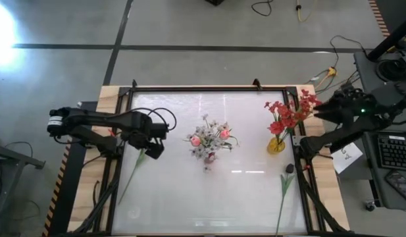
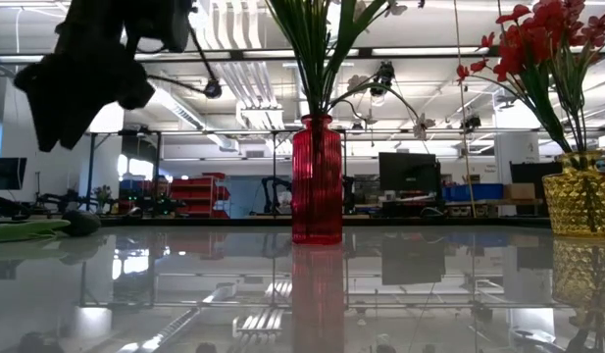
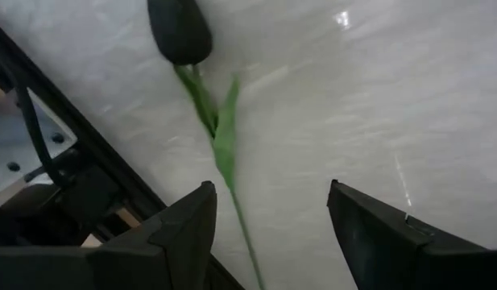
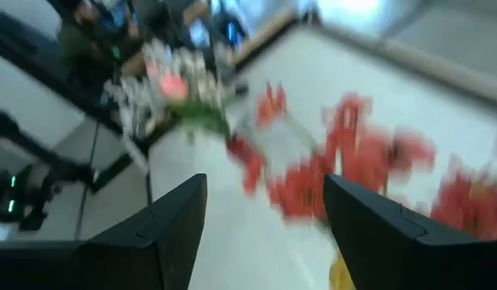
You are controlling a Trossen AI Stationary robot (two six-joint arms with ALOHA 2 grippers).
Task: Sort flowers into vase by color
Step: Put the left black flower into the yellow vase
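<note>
Flowers are spread across the white table (image 1: 209, 197): at the left, a dark-budded stem (image 1: 131, 172) is laid flat on the surface, and the left gripper (image 1: 152, 149) is held just above its bud with fingers spread wide and empty. White sprays and pink buds (image 1: 209, 139) are stood in the red vase (image 2: 317, 179) at the centre. Red sprays (image 1: 289, 112) are held in the yellow vase (image 1: 276, 145) at the right, beside which the right gripper (image 4: 262, 234) is raised, fingers wide apart and empty. Another stem (image 1: 283, 191) is laid near the front right corner.
</note>
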